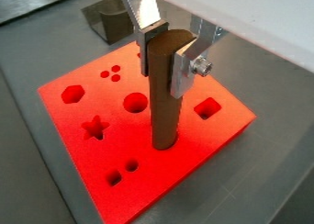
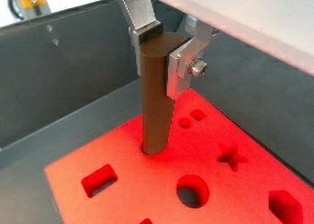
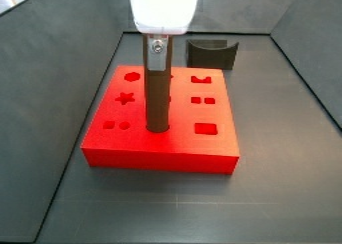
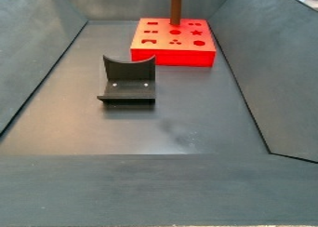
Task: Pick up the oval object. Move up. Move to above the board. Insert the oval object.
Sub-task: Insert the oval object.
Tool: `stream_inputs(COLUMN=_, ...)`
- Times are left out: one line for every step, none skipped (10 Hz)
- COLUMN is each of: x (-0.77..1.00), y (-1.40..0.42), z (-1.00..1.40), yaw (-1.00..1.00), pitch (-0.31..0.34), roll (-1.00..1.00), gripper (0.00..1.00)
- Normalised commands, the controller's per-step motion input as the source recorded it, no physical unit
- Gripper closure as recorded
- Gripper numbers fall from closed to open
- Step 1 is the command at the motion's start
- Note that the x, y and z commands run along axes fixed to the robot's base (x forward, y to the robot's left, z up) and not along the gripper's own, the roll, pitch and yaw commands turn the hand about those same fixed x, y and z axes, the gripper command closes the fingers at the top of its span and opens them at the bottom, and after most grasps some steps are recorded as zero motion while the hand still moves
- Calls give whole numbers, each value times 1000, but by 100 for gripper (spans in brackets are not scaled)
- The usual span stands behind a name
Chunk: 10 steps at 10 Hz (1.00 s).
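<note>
Over the board (image 1: pixel 147 154) in a wrist view, the gripper (image 1: pixel 167 46) is clamped on the upper end of the oval object (image 1: pixel 162 99), its silver fingers (image 1: pixel 185 67) pressed to either side of the dark-brown peg. The peg stands upright with its lower end meeting the red surface among the shaped holes. Behind the board sits the fixture (image 1: pixel 108 21).

From the opposite wrist angle, the gripper (image 2: pixel 166 46) pinches the oval object (image 2: pixel 153 99) the same way, and the peg's foot sits in a hole of the board (image 2: pixel 135 163).

Seen in a side view, the gripper (image 3: pixel 158 43) hangs above the board (image 3: pixel 167 148), gripping the top of the upright oval object (image 3: pixel 158 93); the fixture (image 3: pixel 211 53) stands just behind the board.

Farther back in a side view, the fixture (image 4: pixel 128 82) lies near the middle of the floor, well apart from the board (image 4: pixel 174 43) at the far end. Only the oval object (image 4: pixel 176 4) rises there; the gripper is out of frame.
</note>
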Motion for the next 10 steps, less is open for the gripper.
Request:
stream_inputs(x=120, y=0, z=-83, yaw=0, pitch=0, roll=0, gripper=100)
stream_inputs(x=17, y=34, z=-149, yaw=0, pitch=-13, roll=-16, gripper=100)
stream_inputs(x=0, y=89, z=-223, yaw=0, pitch=26, roll=30, gripper=100)
stream_inputs(x=74, y=106, z=-223, yaw=0, pitch=150, roll=151, gripper=100)
stream_inputs(x=157, y=157, z=-354, yaw=63, pitch=100, roll=81, gripper=100)
stream_inputs(x=83, y=160, z=-343, yaw=0, pitch=-27, roll=-91, gripper=100)
stream_inputs(x=14, y=140, z=-360, yaw=0, pitch=-123, roll=-167, gripper=100)
stream_inputs(x=0, y=77, z=-406, yaw=0, pitch=-97, roll=-64, gripper=100)
stream_inputs(x=0, y=83, z=-389, yaw=0, pitch=-83, roll=-37, gripper=100)
stream_inputs(x=0, y=0, z=-323, yaw=0, pitch=-57, roll=0, gripper=100)
